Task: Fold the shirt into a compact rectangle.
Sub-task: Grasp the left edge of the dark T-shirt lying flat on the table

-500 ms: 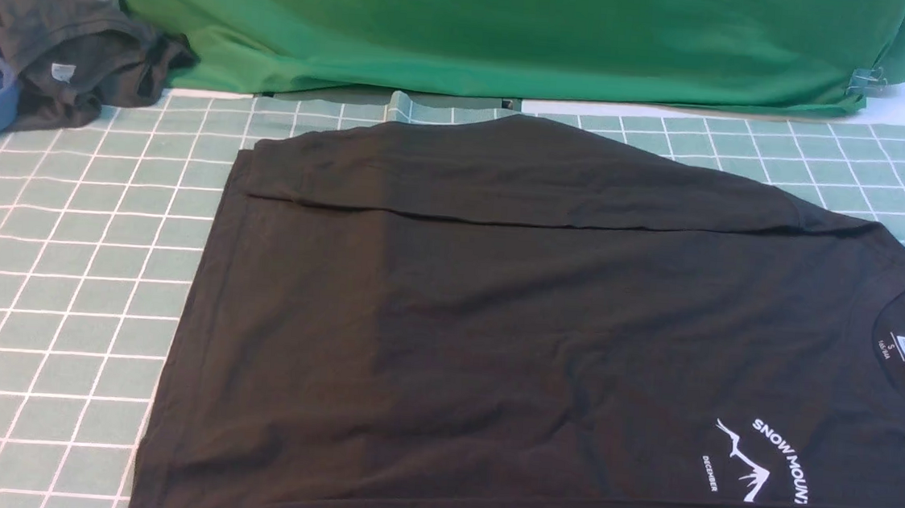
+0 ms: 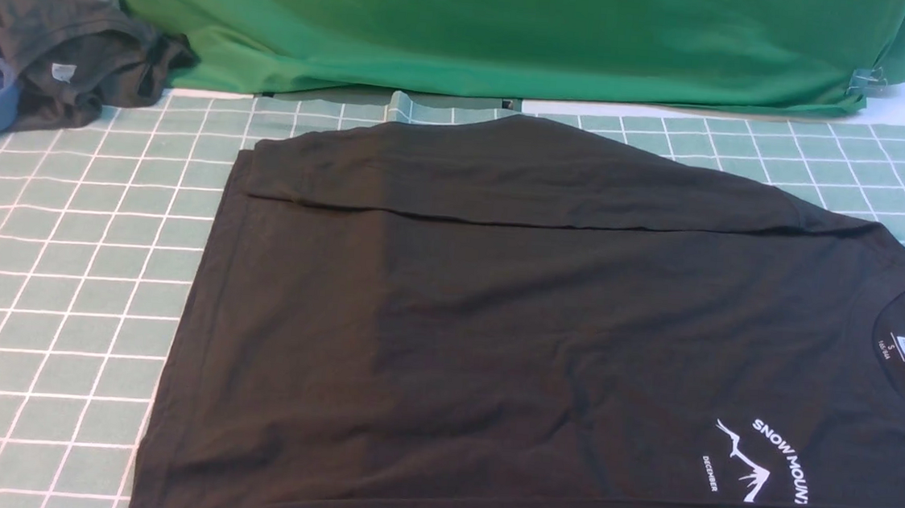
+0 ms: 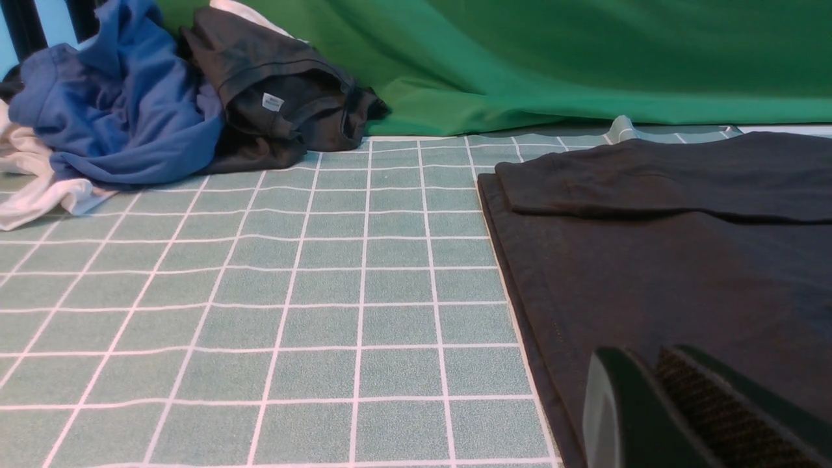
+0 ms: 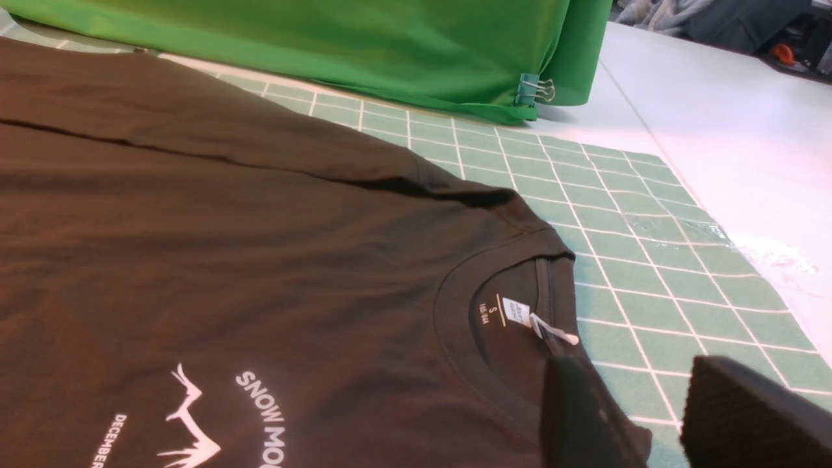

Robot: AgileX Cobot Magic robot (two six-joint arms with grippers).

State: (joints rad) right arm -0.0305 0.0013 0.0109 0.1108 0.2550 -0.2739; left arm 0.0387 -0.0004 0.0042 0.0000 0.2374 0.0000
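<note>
On the green-gridded table [image 2: 55, 271], a large black long-sleeved cotton shirt [image 2: 495, 330] with a white mountain print [image 2: 743, 467] lies flat, collar [image 4: 452, 312] toward the right edge, one sleeve [image 2: 506, 185] folded along the far side. The left fingers [image 3: 611, 409] sit closed above its hem end; the right fingers [image 4: 575, 416], partly apart, hold nothing beside the collar.

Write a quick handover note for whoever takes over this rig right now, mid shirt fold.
Left gripper: shut, raised well above the shirt near its hem edge; no cloth visibly held.
Right gripper: open, empty, beside the collar.
Shirt: flat on the grid mat, print up, collar toward the robot's right.
Done: far sleeve folded across the body.
Left: near side is out of view, so check it; then fold the body into a compact rectangle.
</note>
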